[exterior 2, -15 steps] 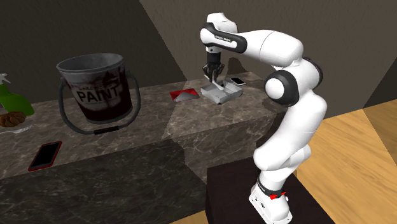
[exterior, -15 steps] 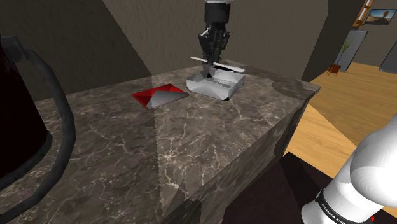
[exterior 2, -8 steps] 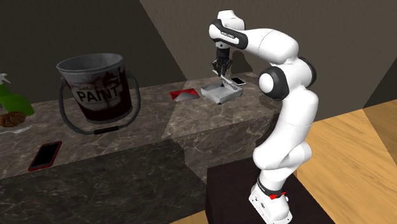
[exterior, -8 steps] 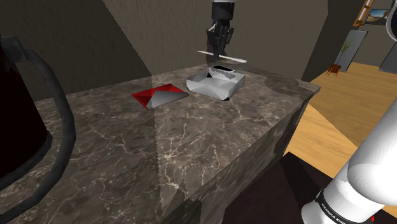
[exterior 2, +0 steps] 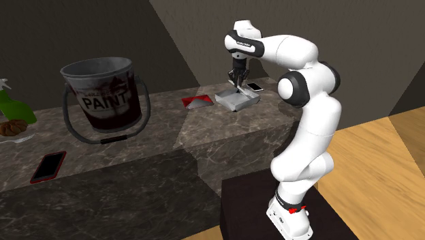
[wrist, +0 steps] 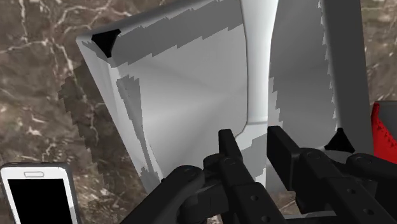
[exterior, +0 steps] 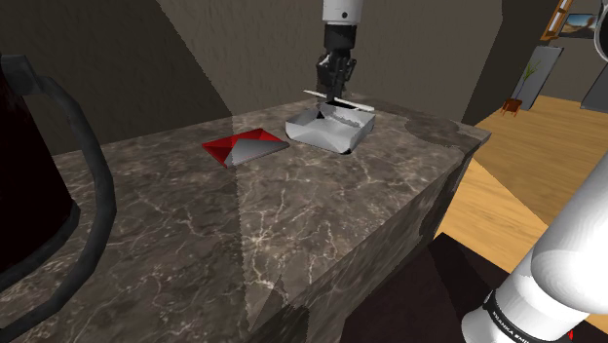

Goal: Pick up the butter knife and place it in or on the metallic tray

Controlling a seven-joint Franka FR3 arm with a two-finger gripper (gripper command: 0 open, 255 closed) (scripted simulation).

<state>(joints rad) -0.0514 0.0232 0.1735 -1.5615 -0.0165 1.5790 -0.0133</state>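
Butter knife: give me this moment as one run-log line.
claw: shut on butter knife | butter knife: level, over tray | placed: not yet | beside tray: phone

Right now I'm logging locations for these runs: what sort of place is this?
Probably a room in a house: a dark marble-patterned counter, a wooden floor and a potted plant standing beyond it.

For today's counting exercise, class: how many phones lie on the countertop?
2. A red-cased phone lies near the paint bucket, toward the second exterior view's left; a white phone lies beside the grey tray. The bucket may hide more.
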